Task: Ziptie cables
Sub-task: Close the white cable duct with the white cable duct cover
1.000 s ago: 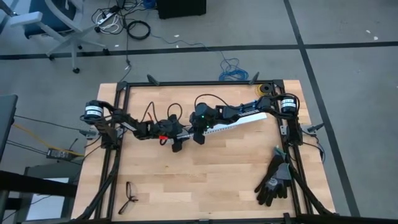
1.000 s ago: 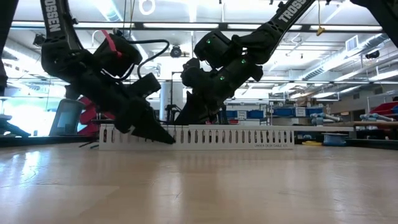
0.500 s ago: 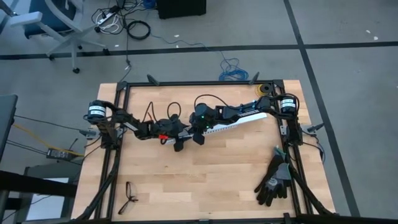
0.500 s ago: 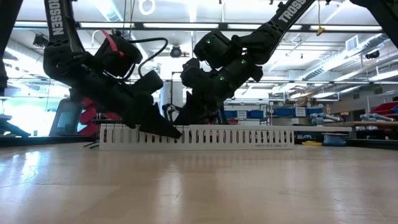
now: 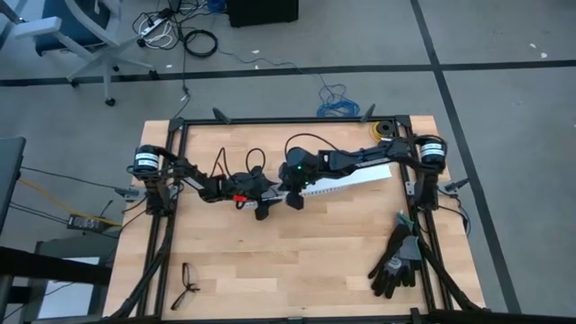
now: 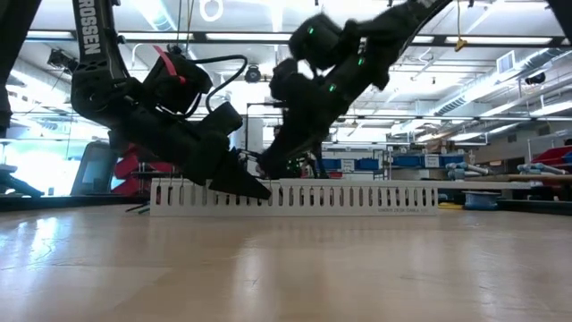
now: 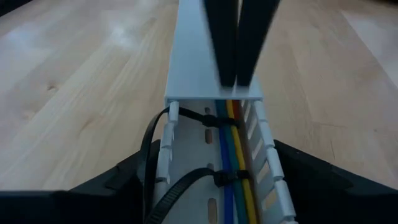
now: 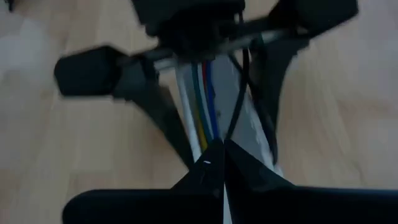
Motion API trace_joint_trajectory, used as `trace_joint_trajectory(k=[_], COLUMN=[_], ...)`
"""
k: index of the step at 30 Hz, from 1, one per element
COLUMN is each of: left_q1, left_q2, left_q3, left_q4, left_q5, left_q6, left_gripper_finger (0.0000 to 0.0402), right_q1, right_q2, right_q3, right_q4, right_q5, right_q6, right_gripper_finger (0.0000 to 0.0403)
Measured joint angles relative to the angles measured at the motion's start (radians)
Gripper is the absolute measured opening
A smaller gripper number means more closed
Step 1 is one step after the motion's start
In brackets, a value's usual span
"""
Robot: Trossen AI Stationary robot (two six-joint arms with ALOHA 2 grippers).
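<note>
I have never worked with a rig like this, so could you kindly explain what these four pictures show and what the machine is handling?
Two dark robot arms work at a wooden table. One picture looks straight down, one looks level across the tabletop, and two come from cameras on the wrists. A white slotted channel lies on the table, with coloured cables running along it, crossed by black zip ties. The left gripper stands open astride the channel's end. The right gripper is shut just above the channel; a thin black strand shows at its tips. A pair of gloves and eyeglasses lie nearer the table's front edge.
</note>
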Motion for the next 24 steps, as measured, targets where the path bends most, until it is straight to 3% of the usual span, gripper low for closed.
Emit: trace_joint_trajectory(k=[10, 18, 24], left_q1=[0.000, 0.000, 0.000], left_q2=[0.000, 0.003, 0.004], left_q3=[0.002, 0.027, 0.027], left_q4=[-0.006, -0.023, -0.009], left_q5=[0.047, 0.046, 0.046], left_q6=[-0.022, 0.034, 0.050], left_gripper_finger=[0.0304, 0.0344, 0.0348], right_q1=[0.002, 0.002, 0.004], right_q2=[-0.172, -0.240, -0.238], right_q3=[-0.126, -0.252, -0.307], right_q4=[-0.134, -0.090, -0.037], right_q5=[0.087, 0.105, 0.104], right_q6=[0.037, 0.133, 0.186], right_gripper_finger=[0.0000, 0.0000, 0.0000])
